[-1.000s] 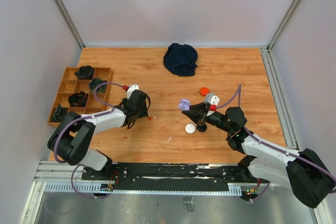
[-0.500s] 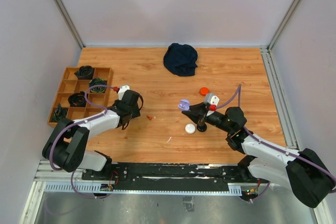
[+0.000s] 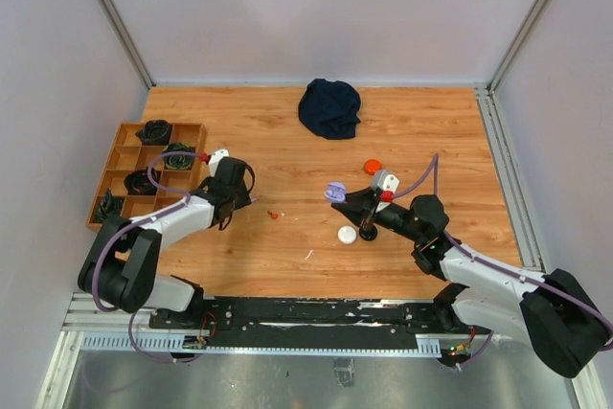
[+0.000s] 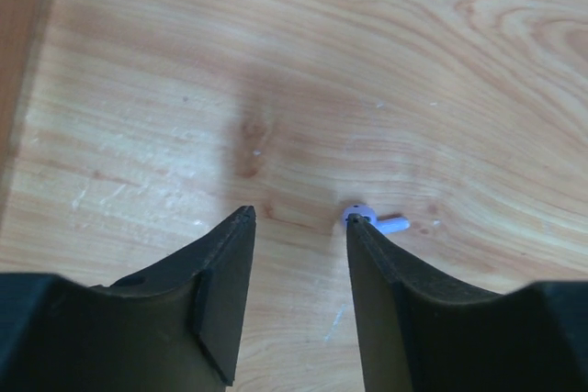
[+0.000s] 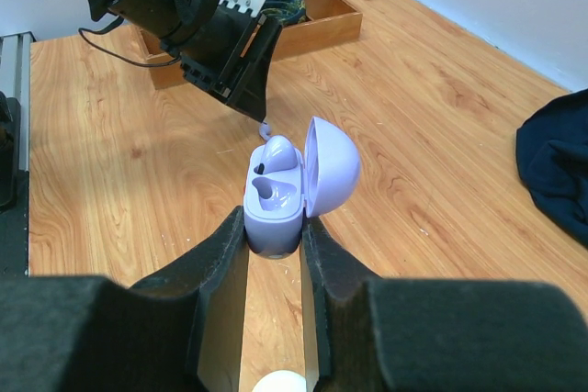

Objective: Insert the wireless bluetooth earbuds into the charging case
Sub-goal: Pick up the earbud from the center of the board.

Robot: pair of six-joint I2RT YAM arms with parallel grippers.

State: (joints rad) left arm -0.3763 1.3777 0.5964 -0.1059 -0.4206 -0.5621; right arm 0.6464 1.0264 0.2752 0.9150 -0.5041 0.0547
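My right gripper (image 5: 276, 231) is clamping tight on the purple charging case (image 5: 274, 201), its lid swung open. Off to the case's left, my left gripper (image 4: 299, 218) is hovering low over the table (image 4: 276, 61), jaws parted and gripping nothing. A pale earbud (image 4: 364, 217) is lying on the wood right at one fingertip, outside the gap. A red-orange speck (image 3: 274, 215) is sitting between that gripper and the case
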